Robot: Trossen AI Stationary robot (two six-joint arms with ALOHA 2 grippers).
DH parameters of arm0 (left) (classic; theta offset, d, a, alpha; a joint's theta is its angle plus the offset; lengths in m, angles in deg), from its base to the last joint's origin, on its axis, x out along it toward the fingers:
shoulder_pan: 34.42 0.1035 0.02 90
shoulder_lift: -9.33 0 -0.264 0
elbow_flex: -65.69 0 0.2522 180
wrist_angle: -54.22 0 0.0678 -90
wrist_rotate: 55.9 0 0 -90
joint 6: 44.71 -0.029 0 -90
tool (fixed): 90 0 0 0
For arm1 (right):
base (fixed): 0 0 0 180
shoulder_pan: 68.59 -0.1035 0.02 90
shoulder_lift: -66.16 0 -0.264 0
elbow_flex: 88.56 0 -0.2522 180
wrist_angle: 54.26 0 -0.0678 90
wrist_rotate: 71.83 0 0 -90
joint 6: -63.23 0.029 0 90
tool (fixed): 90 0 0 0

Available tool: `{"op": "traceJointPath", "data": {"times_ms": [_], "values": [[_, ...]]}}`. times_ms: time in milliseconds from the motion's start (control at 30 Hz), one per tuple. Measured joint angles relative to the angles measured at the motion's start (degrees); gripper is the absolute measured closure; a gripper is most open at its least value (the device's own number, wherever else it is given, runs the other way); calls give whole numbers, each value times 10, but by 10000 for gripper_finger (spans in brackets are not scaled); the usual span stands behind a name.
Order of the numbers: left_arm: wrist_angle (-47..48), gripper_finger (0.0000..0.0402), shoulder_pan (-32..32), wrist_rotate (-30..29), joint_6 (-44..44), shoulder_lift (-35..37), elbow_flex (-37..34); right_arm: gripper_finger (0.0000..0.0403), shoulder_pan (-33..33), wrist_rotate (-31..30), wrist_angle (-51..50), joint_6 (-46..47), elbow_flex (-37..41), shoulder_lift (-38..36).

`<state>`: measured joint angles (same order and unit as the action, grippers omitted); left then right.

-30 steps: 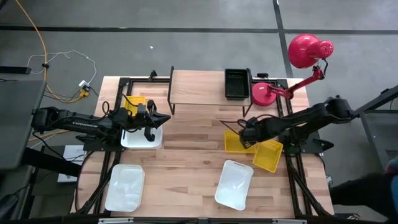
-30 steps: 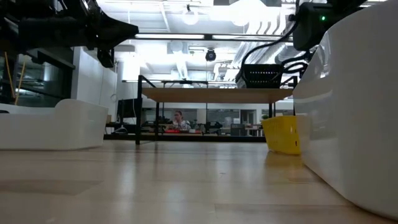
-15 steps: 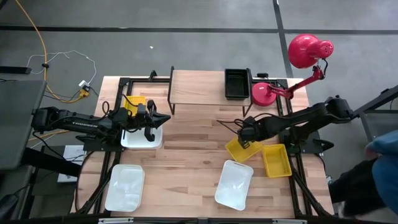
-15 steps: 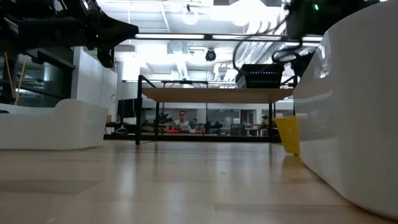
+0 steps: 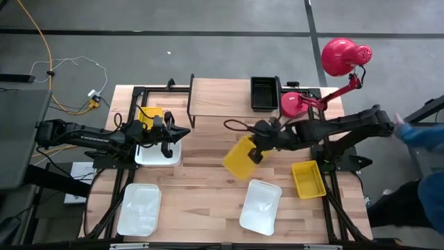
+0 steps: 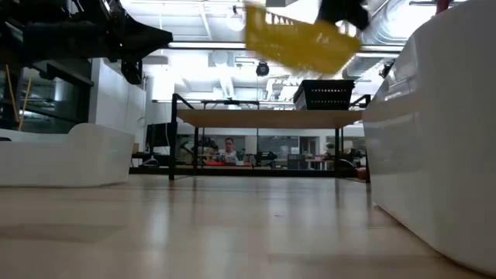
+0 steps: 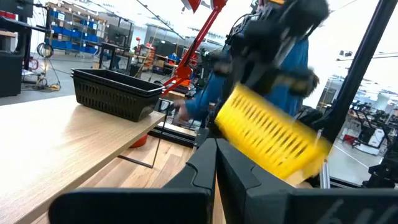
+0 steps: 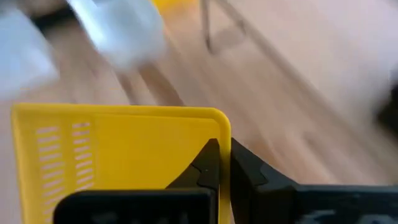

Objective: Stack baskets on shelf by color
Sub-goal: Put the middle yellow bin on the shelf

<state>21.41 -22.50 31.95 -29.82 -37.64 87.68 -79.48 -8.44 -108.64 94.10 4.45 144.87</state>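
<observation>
Right pincer (image 5: 258, 147) clenched on the rim of a yellow basket (image 5: 239, 157), held tilted above the worktop, the shelf (image 5: 220, 98) lying just beyond, far-left.

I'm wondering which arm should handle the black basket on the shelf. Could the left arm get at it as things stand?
Probably not easily. The left gripper sits shut over a white basket by the shelf's left end, while the black basket stands at the far right end, nearer the right gripper, now holding a yellow basket.
</observation>
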Motion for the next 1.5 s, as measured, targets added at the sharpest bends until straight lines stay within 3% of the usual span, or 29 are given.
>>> {"op": "traceJointPath", "data": {"times_ms": [233, 567, 767, 1033, 1500], "values": [[-1, 402, 0, 0, 1, 0, 0, 402, 19, -91, 39, -168, -124, 56], [-2, 401, 0, 0, 0, 0, 0, 402, 131, -97, -51, -414, -351, 211], [-1, 401, 0, 0, 0, 0, 0, 403, 205, -32, -157, -504, -452, 283], [0, 401, 0, 0, 0, 0, 0, 403, 257, 71, -207, -604, -475, 311], [0, 401, 0, 0, 0, 0, 0, 403, 296, 86, -209, -629, -473, 311]]}}
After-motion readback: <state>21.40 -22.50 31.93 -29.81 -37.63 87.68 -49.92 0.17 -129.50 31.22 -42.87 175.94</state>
